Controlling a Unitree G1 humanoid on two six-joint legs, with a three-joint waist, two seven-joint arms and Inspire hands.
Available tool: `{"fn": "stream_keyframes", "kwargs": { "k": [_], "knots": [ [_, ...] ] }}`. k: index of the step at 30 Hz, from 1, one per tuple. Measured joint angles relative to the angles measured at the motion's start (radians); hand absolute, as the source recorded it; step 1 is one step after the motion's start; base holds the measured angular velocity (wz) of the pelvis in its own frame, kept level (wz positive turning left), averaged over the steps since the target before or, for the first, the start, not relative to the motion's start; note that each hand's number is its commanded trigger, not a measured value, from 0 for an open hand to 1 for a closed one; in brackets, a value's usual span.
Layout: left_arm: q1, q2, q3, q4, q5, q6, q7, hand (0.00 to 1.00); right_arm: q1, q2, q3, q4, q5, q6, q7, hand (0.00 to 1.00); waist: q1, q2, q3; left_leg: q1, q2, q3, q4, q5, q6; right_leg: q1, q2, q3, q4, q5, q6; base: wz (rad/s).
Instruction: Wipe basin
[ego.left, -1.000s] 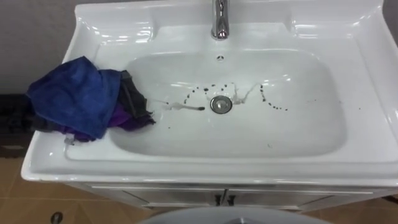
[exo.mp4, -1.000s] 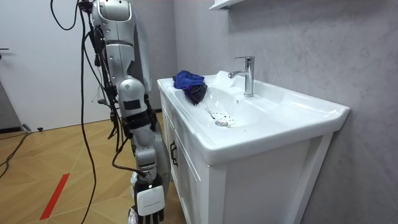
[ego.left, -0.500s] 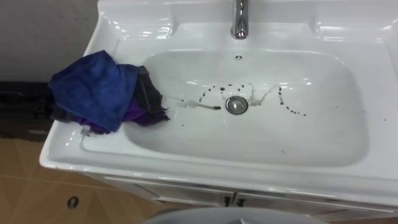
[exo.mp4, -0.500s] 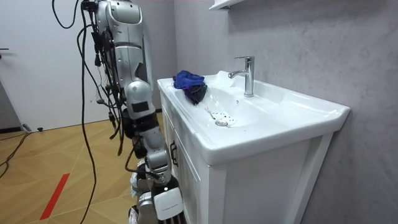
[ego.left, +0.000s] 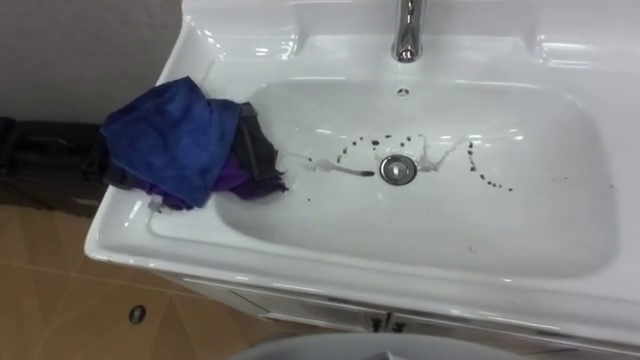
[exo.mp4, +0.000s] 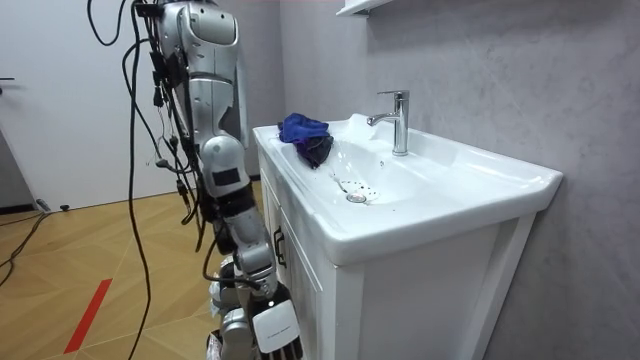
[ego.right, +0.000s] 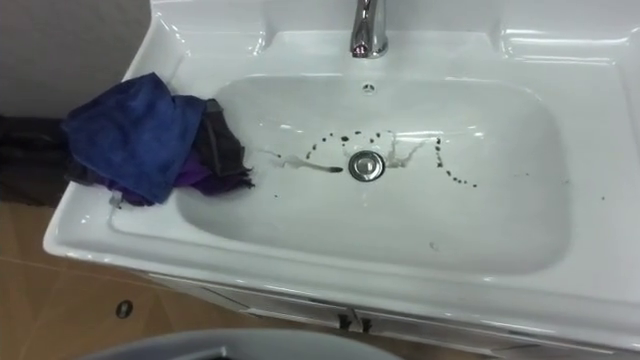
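While dark spots (ego.left: 490, 182) are dotting the white ceramic basin (ego.left: 330, 275), the crumpled blue cloth (ego.left: 170, 140) is lying on its left rim, unheld | right hand (exo.mp4: 272, 335) is hanging low, loose or clenched I cannot tell | step: getting ready; next is needing a reach left to grab the cloth.

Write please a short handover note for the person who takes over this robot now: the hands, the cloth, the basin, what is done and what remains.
Right hand: hangs low beside the cabinet in the room view, well away from the cloths.
Cloth pile: blue, purple and dark cloths bunched on the basin's left rim, one edge hanging into the bowl.
Basin: dark stains lie in an arc around the drain, below the faucet.
Done: nothing visible; wiping not yet begun.
Left: take a cloth and wipe the stains off the bowl.
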Motion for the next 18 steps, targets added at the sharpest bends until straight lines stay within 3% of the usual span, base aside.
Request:
{"fn": "stream_keyframes", "kwargs": {
  "k": [3, 5, 12, 15, 18],
  "knots": [
    [-0.029, 0.02, -0.004, -0.051, 0.003, -0.016, 0.008, 0.0, 0.003, 0.004, 0.002, -0.001, 0.0, -0.003, -0.005, 0.0, -0.006, 0.01, 0.0048, 0.001, 0.0, 0.002, -0.001, 0.0, 0.0, 0.0, 0.0, 0.0, 0.0, 0.0, 0.001, 0.0],
    [-0.032, 0.02, -0.004, -0.089, 0.024, -0.026, 0.009, 0.0, 0.007, 0.004, 0.004, -0.001, 0.003, -0.005, -0.002, 0.0, -0.016, 0.016, 0.0128, 0.0, 0.0, 0.001, -0.001, 0.0, 0.0, 0.001, 0.0, 0.002, 0.0, 0.0, 0.001, 0.0],
    [-0.035, 0.02, -0.006, -0.198, 0.111, -0.045, 0.006, 0.0, 0.012, 0.012, 0.037, 0.001, 0.003, -0.011, 0.033, 0.0, -0.037, 0.006, 0.0159, 0.002, -0.001, 0.0, -0.003, 0.0, 0.0, 0.002, 0.0, 0.001, 0.0, 0.0, 0.001, 0.0],
    [-0.034, 0.01, -0.03, -0.267, 0.221, -0.047, 0.004, 0.0, 0.012, 0.016, 0.037, 0.004, -0.006, -0.011, 0.054, 0.0, -0.048, -0.007, 0.0242, 0.016, -0.001, 0.001, -0.005, 0.0, 0.0, 0.013, 0.0, 0.001, -0.001, 0.0, 0.001, 0.0],
    [-0.034, -0.004, -0.066, -0.326, 0.364, -0.052, -0.019, 0.0, 0.008, 0.017, 0.037, 0.008, -0.005, -0.011, 0.081, 0.0, -0.063, -0.02, 0.0246, 0.019, -0.001, 0.001, -0.005, 0.0, 0.0, 0.018, 0.0, 0.01, -0.004, 0.0, 0.001, -0.02]
  ]
}}
